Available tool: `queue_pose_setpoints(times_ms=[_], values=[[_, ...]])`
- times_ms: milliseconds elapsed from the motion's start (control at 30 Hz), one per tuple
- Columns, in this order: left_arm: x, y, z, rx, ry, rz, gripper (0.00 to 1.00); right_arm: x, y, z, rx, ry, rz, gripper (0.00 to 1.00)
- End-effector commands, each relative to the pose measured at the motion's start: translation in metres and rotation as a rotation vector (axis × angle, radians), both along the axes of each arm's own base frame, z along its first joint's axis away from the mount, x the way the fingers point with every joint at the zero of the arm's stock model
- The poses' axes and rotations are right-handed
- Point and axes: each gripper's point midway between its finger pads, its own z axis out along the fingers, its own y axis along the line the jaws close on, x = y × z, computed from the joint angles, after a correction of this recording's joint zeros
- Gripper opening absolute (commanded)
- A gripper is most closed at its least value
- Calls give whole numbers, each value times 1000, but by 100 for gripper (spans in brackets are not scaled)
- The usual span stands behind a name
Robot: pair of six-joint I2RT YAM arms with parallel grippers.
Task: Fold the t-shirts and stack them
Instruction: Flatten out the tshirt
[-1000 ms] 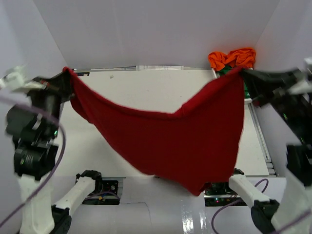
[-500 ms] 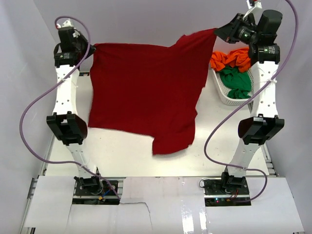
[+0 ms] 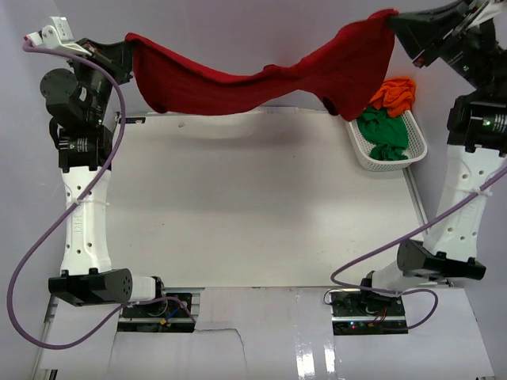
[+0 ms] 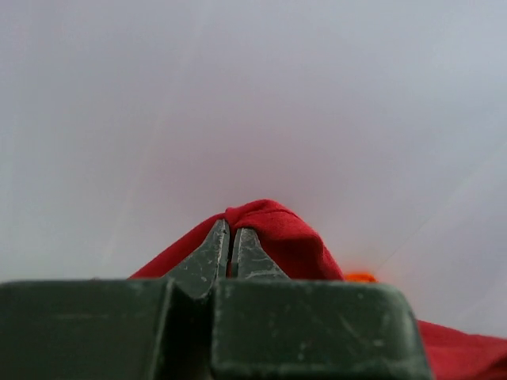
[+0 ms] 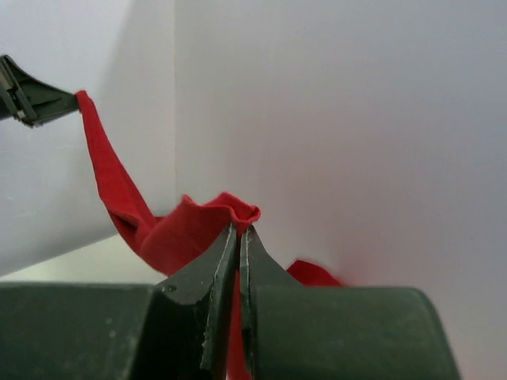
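Observation:
A dark red t-shirt [image 3: 238, 79] hangs stretched between both arms, high above the far edge of the table. My left gripper [image 3: 131, 43] is shut on its left corner, and the cloth [image 4: 277, 229] bunches over the closed fingertips. My right gripper [image 3: 394, 20] is shut on the right corner, where red fabric [image 5: 198, 222] wraps the tips and trails off toward the other gripper [image 5: 32, 99]. An orange t-shirt [image 3: 394, 93] and a green t-shirt [image 3: 382, 131] lie in the basket.
A white lattice basket [image 3: 360, 150] stands at the table's far right edge. The white table top [image 3: 253, 198] lies below the hanging shirt, and white walls close in the back and both sides.
Both arms swung the red shirt back, high over the table. It hung over mid-table half a second ago and now hangs high along the back wall.

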Motion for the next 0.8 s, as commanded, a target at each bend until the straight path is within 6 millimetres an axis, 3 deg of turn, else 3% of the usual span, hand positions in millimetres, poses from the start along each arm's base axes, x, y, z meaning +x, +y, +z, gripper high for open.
queue_pose_setpoints(times_ms=[0, 33, 100, 133, 200, 233, 267, 333, 367, 433, 500, 533, 767], values=[[44, -10, -101, -54, 261, -54, 0, 37, -7, -72, 45, 229, 5, 8], [50, -12, -137, -70, 361, -60, 0, 67, -16, -140, 92, 418, -38, 8], [53, -17, -202, -102, 524, -73, 0, 63, -16, -198, 111, 567, -58, 8], [46, -18, -262, -122, 679, -72, 0, 58, -11, -263, 124, 709, -54, 8], [35, -18, -307, -132, 792, -60, 0, 51, -12, -320, 146, 831, -96, 8], [20, -17, -341, -128, 898, -43, 0, 42, -8, -340, 147, 877, -80, 8], [14, -14, -352, -130, 930, -27, 0, 35, -7, -369, 146, 945, -80, 8], [-3, -11, -352, -121, 945, -7, 0, 22, -5, -379, 134, 992, -77, 8], [-12, -12, -357, -125, 955, -9, 0, 14, -2, -366, 125, 951, -76, 8], [-30, -17, -334, -129, 887, -35, 0, -5, 7, -352, 114, 938, -91, 8], [-48, -20, -338, -139, 887, -49, 0, -18, 15, -351, 98, 963, -121, 8], [-60, -21, -333, -138, 875, -58, 0, -32, 18, -360, 89, 1029, -125, 8], [-110, -48, -369, -188, 1036, -206, 0, -94, 28, -440, -16, 1332, -178, 8]])
